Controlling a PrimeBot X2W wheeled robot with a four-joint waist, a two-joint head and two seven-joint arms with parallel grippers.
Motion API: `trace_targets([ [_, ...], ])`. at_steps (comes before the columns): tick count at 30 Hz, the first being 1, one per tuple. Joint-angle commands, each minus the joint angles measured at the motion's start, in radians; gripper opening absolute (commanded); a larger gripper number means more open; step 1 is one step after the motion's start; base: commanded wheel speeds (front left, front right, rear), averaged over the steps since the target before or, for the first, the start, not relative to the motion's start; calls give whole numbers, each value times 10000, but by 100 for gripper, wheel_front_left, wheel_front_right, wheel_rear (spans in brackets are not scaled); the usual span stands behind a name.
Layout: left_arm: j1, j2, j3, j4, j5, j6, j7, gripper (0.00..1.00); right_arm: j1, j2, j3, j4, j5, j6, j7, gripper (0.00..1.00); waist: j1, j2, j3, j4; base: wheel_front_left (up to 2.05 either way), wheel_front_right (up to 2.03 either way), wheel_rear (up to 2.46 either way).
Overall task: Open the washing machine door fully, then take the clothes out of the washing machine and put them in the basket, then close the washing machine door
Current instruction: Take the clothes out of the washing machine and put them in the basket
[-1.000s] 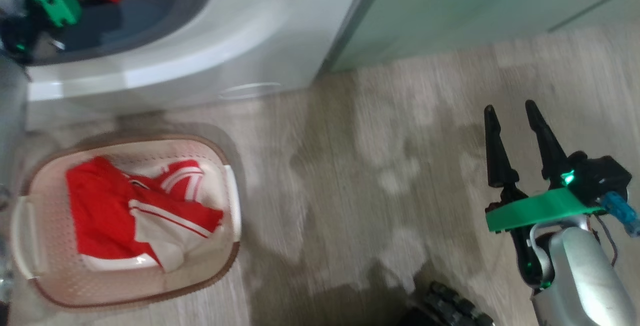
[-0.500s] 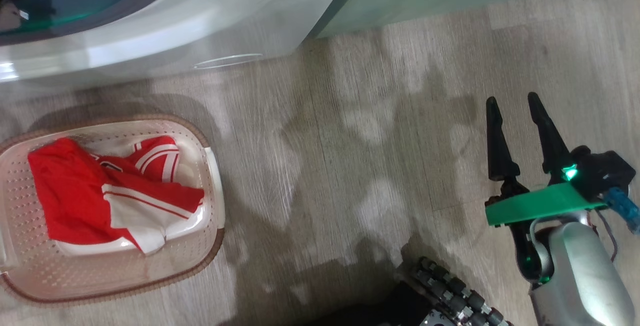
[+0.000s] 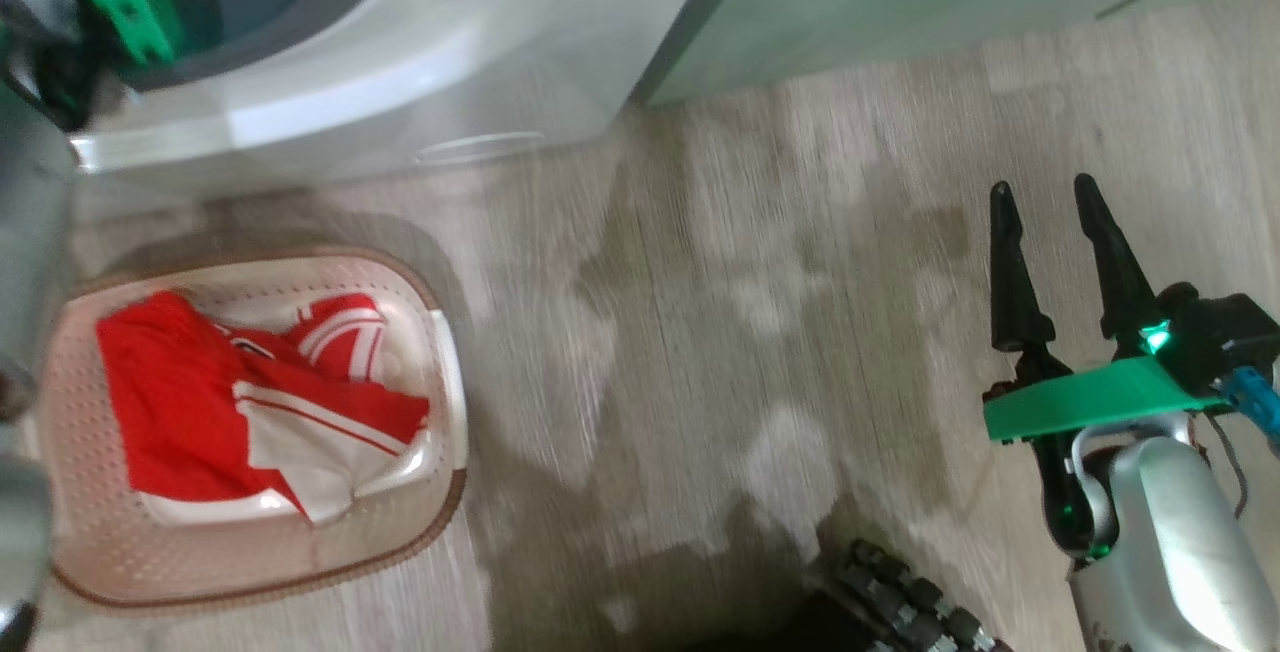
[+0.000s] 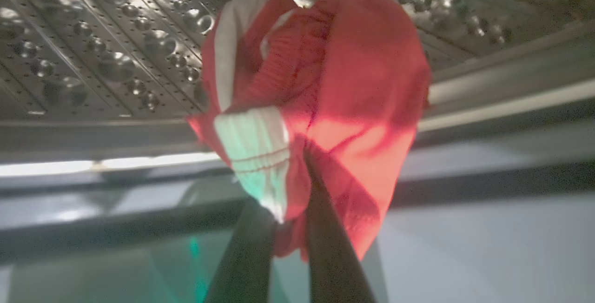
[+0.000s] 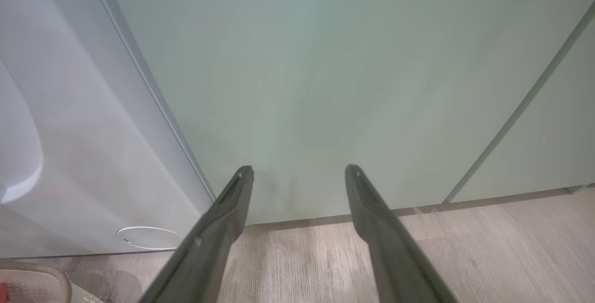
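While the drum is being emptied: the red striped garment (image 4: pixel 344 84) is hanging bunched before the dimpled steel drum (image 4: pixel 93 38), at 12 o'clock from the left gripper (image 4: pixel 288 187).
Left gripper: its two fingers are clamping tight on the garment's lower edge.
Basket: the cream basket (image 3: pixel 445 492) is sitting on the wood floor (image 3: pixel 700 332) at 6 o'clock from the washing machine (image 3: pixel 400 62), and is holding another red-and-white garment (image 3: pixel 180 402).
Right gripper: the right gripper (image 3: pixel 1043 184) is idling with jaws spread wide around nothing, well apart at 3 o'clock from the basket, and is facing the pale green cabinet (image 5: pixel 372 61).
Done: the door opening and one transfer are looking finished.
Left: this garment is waiting to go to the basket. After that come checking the drum for more and closing the washing machine door.
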Motion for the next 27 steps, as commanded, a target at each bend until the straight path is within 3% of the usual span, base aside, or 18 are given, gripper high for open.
trace_targets([
  [1, 139, 273, 5, -206, -22, -63, -219, 0, 323, -51, 92, -195, -62, -7, -105, 100, 0, 0, -347, 173, 0, 0, 0],
  [10, 1679, -82, -788, 220, 370, -63, -2570, 0, 894, -182, 183, 51, -15, -7, -105, 100, 0, 0, -1992, 800, 0, 0, 0],
  [15, 2552, -579, -1192, 448, 686, -28, -3635, 0, 1326, -276, 261, 209, 17, -7, -105, 100, 0, 0, -2929, 1211, 0, 0, 0],
  [27, 5077, -1391, -2325, 757, 1471, 417, -4827, 0, 2194, -351, 502, 437, 127, -7, -105, 100, 0, 0, -4579, 1914, 0, 0, 0],
])
